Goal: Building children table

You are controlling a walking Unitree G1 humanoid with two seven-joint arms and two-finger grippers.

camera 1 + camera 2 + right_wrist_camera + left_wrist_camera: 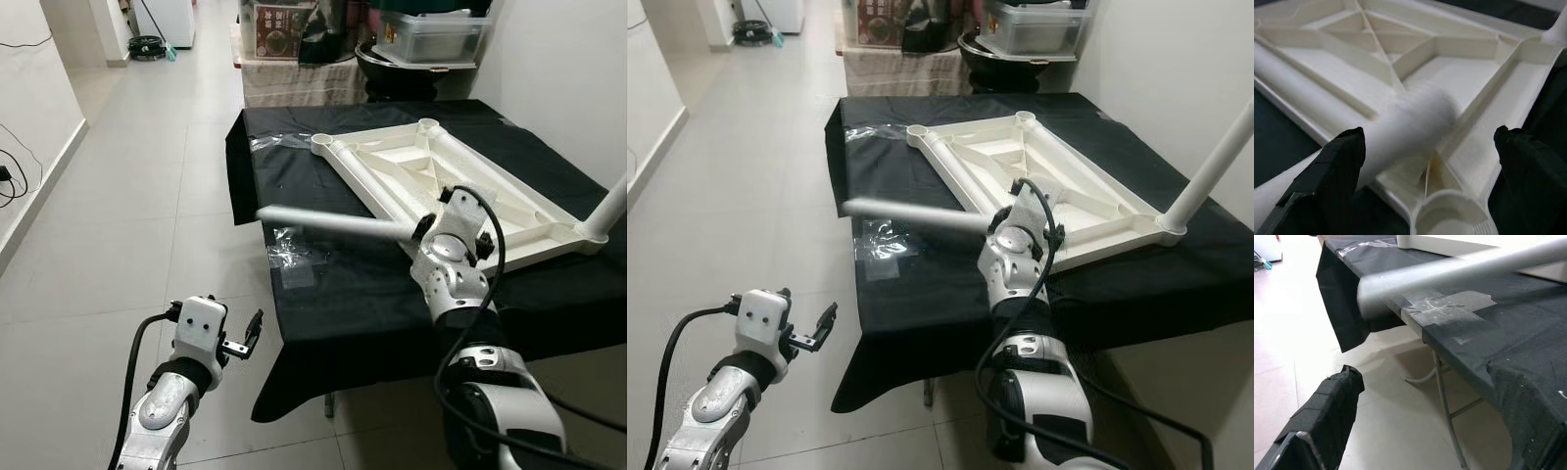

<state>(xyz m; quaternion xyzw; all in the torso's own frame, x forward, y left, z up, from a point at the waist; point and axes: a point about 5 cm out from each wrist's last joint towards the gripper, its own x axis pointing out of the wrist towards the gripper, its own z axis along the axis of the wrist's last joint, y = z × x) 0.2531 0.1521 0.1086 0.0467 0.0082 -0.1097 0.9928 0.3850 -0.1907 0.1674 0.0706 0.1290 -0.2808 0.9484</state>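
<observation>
The white children's table top [441, 162] lies upside down on a table under a black cloth [343, 304]. One white leg [612, 206] stands fitted in its right corner. A second, loose leg [333, 223] hangs level, reaching left past the cloth's edge. Its other end [1420, 122] lies between the wide-apart fingers of my right gripper [431, 227], just over an empty corner socket [1449, 215]. The leg passes behind one finger [1337, 166], and I cannot see a pad pressing it. My left gripper [247, 338] is open and about as high as the black cloth, left of the table.
Clear tape [294, 259] is stuck on the cloth near the left front edge. Two more empty sockets [322, 142] sit at the far corners. Boxes and a plastic bin [431, 39] stand behind the table. A wall runs along the right; tiled floor [147, 196] opens to the left.
</observation>
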